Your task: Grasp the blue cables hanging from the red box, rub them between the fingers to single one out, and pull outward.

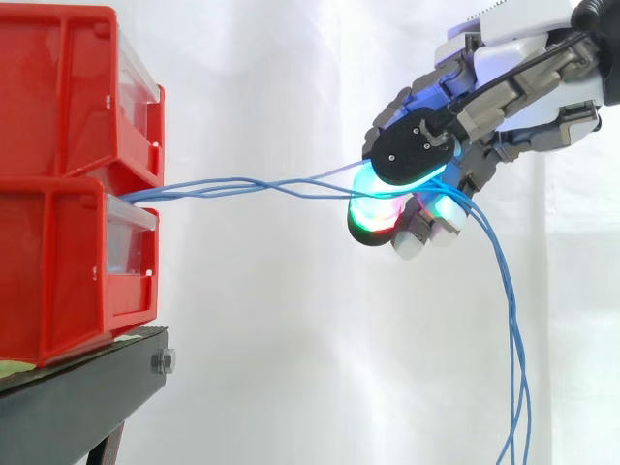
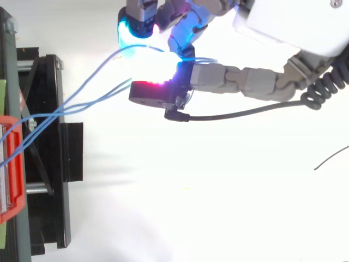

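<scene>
Pinching the blue cables point(image 1: 252, 186) between curled, glowing fingertips point(image 1: 373, 208), the hand point(image 1: 484, 107) sits at three o'clock from the red box point(image 1: 58, 271). They stretch nearly level between the two, seemingly so one can be drawn out; loose ends hang toward six o'clock.

Surroundings of my work. A white curtain point(image 1: 291, 87) forms the backdrop across the side view. At lower left a black stand point(image 1: 77, 397) serves as worktop; a silver hex bolt point(image 1: 163, 362) sits in its front face, and a pale green strip point(image 1: 14, 369) lies on its top at the left edge. Seen from above, the stand's frame carries a silver rod point(image 2: 34, 189). The upper red bin point(image 1: 58, 87), with a clear front panel point(image 1: 139, 82), tops the stack
</scene>
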`<state>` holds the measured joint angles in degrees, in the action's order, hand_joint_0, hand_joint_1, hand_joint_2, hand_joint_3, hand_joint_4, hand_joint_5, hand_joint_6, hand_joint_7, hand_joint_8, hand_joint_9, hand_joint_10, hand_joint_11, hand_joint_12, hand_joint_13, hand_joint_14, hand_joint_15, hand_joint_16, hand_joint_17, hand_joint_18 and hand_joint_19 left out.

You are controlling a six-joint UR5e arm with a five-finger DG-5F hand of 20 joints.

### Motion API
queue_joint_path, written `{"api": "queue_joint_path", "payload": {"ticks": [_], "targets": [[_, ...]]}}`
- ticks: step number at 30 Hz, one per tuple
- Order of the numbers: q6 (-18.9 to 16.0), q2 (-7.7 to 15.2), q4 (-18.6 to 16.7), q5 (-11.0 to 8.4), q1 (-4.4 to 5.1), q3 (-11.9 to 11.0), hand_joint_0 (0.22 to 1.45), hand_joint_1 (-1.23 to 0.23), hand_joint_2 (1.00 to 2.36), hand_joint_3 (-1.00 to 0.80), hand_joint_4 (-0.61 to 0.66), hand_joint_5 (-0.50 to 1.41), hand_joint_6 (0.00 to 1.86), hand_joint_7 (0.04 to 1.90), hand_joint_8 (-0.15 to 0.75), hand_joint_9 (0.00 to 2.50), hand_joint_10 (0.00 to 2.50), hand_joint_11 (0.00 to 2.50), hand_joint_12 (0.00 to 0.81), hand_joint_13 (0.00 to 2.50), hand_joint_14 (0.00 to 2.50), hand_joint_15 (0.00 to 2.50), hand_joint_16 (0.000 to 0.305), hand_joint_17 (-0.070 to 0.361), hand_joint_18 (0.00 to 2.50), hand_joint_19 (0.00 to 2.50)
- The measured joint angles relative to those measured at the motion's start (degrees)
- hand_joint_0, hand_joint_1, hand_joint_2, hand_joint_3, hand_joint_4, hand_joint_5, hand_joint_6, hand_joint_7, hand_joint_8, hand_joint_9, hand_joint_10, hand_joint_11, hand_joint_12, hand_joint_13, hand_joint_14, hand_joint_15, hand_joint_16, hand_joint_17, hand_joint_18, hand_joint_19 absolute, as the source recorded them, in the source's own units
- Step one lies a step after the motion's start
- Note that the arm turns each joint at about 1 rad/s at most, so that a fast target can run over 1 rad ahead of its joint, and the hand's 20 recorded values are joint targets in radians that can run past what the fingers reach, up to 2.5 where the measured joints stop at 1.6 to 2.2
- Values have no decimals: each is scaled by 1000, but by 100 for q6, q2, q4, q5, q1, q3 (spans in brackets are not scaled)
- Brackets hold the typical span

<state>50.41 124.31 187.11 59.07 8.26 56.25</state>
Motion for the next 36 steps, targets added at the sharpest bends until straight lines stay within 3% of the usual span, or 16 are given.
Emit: {"api": "queue_joint_path", "payload": {"ticks": [4,10,20,24,30,36], "targets": [[234,-2,-9,19,-6,0,633,-781,1006,-24,133,-126,916,832,443,1222,14,847,444,818,11,354,60,135,862,325],[896,-4,-23,141,-8,0,633,-780,1006,-23,134,-126,916,834,441,1215,14,849,446,813,11,349,60,135,860,333],[2021,-2,-246,797,-57,0,632,-778,1006,-25,130,-126,916,834,437,1180,14,807,447,804,11,350,60,136,845,327],[2153,-1,-272,924,-59,0,629,-778,1007,-18,130,-125,915,834,438,1162,13,781,447,797,11,351,61,137,844,330],[2295,-1,-281,967,-69,1,630,-778,1006,-23,130,-125,914,837,437,1151,13,765,448,791,11,351,61,138,840,329],[2820,0,-270,1037,-84,0,628,-778,1006,-19,132,-124,914,832,438,1148,13,760,448,786,13,346,61,138,836,329]]}}
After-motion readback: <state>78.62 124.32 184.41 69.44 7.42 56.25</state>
